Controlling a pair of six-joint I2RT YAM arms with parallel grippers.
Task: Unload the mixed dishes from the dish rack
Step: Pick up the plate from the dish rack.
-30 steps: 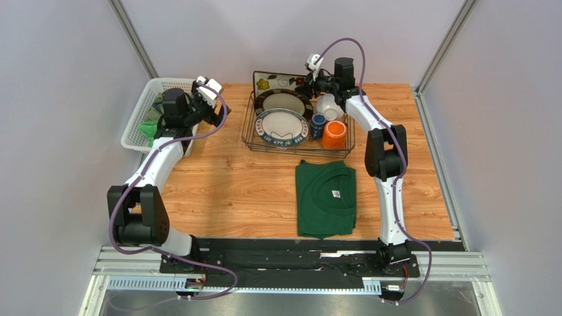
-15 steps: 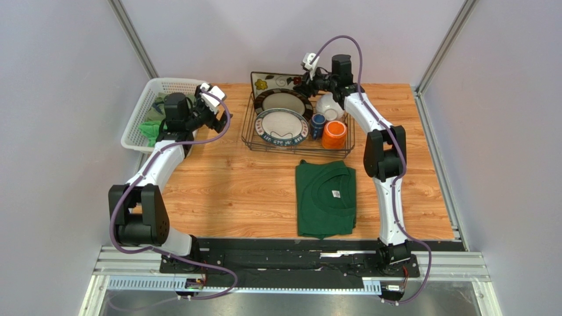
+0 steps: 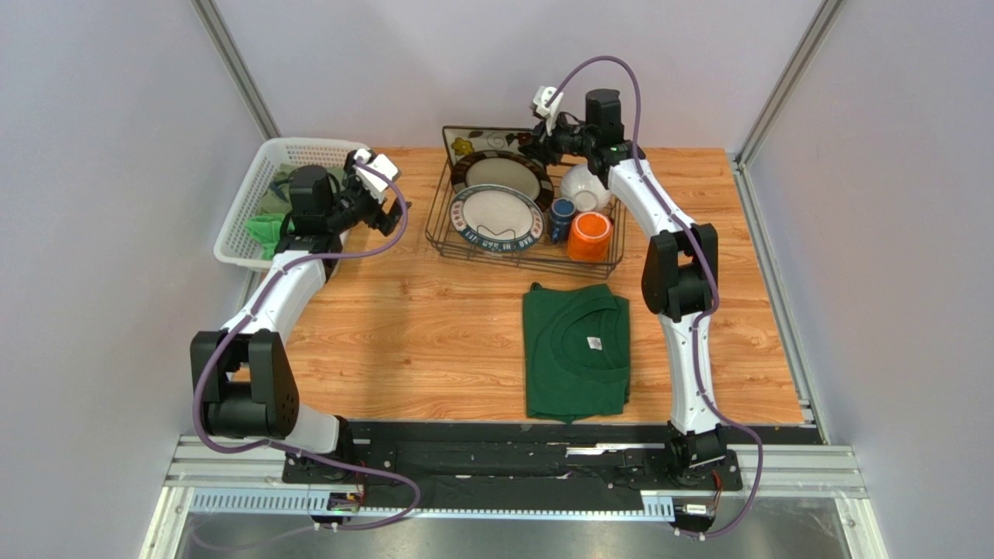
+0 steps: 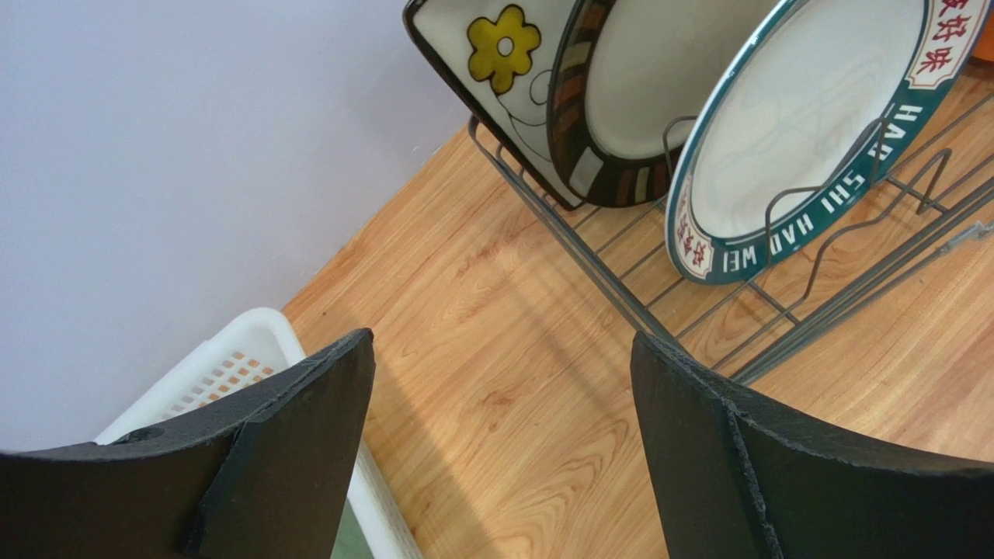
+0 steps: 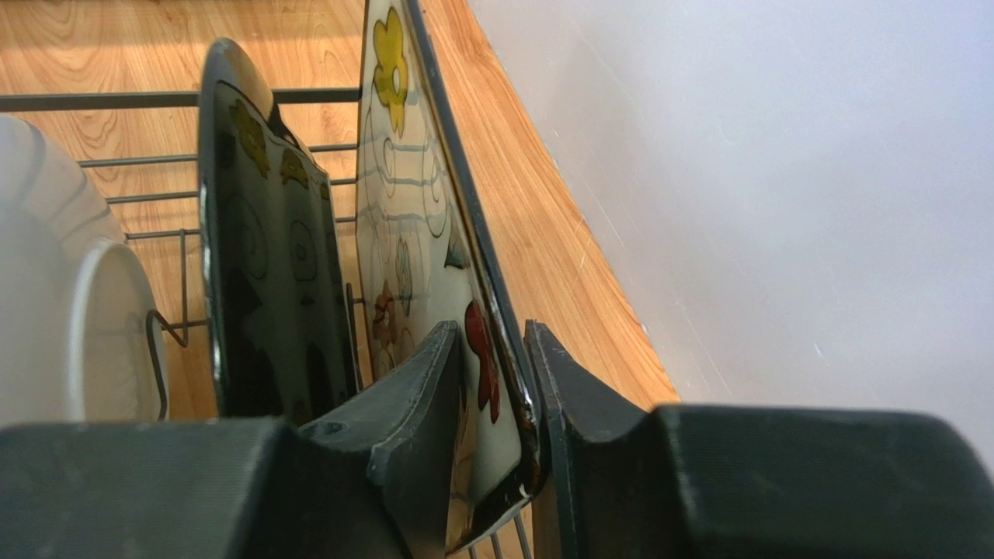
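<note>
Dark wire forms the dish rack [image 3: 439, 239], set at 12 o'clock on the worktop [image 3: 397, 320]. The right gripper [image 5: 490, 349] pinches the edge of the square flowered plate [image 5: 403, 221] near its red flower. That plate leans at the rack's 12 o'clock rim, close to the back wall, with the round plates [image 3: 499, 218] just in front. The mugs [image 3: 590, 236] crowd the rack's 3 o'clock side. The left gripper [image 4: 502, 384] hangs spread over bare wood at the rack's 9 o'clock, beside the white basket [image 4: 233, 361].

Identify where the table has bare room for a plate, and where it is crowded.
The table is bare between the basket, rack and shirt, and right of the shirt up to its edge. The rack is crowded with dishes.
</note>
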